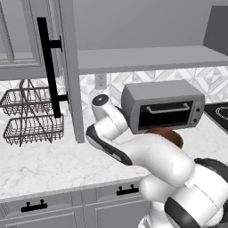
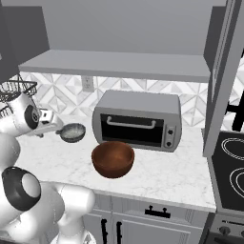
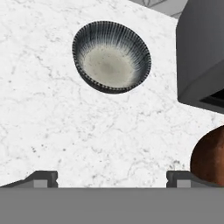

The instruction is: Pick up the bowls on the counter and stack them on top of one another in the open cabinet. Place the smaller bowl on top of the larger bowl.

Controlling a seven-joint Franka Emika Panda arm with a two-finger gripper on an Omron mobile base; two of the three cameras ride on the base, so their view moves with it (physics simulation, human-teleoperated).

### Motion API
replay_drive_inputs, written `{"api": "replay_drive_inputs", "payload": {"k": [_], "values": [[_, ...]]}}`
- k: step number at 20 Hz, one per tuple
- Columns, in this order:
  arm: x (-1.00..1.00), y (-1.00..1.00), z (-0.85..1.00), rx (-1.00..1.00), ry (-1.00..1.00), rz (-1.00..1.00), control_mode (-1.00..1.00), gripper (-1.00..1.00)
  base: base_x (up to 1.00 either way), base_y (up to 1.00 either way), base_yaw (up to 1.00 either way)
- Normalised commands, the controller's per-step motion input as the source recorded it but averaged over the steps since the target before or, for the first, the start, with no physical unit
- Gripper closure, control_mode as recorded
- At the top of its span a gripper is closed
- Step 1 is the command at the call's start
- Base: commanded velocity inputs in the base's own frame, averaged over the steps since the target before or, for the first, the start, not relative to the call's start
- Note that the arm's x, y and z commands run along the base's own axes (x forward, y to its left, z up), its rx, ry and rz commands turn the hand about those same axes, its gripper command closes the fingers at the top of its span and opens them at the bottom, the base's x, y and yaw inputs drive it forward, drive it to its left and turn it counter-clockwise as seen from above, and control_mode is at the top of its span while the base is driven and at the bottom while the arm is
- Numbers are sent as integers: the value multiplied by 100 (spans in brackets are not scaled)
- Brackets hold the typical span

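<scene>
The smaller bowl [image 3: 111, 57], dark grey with a pale speckled inside, sits upright on the white marble counter [image 3: 65, 131] ahead of my gripper [image 3: 111, 179]. The gripper is open, with bare counter between its fingertips [image 3: 41, 178]. In the right base view the gripper [image 2: 52, 127] hovers just left of the smaller bowl [image 2: 73, 132]. The larger bowl [image 2: 113, 158], reddish-brown and glossy, stands on the counter in front of the toaster oven; its rim [image 3: 210, 159] shows at the hand view's right edge. The open cabinet's grey shelf [image 2: 119, 64] runs above, bare.
A grey toaster oven [image 2: 138, 119] stands at the back of the counter under the shelf. The cabinet door [image 1: 49, 67] with its black bar handle hangs open at the left. Wire baskets [image 1: 29, 116] sit far left, and a stove [image 2: 233, 171] lies to the right.
</scene>
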Motion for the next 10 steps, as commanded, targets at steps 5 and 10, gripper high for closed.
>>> {"api": "replay_drive_inputs", "payload": {"k": [5,10], "values": [[38,1,-1,-5,10,0,-100,-100,0,0,0],[27,0,-31,-7,11,1,-100,-100,0,0,0]]}}
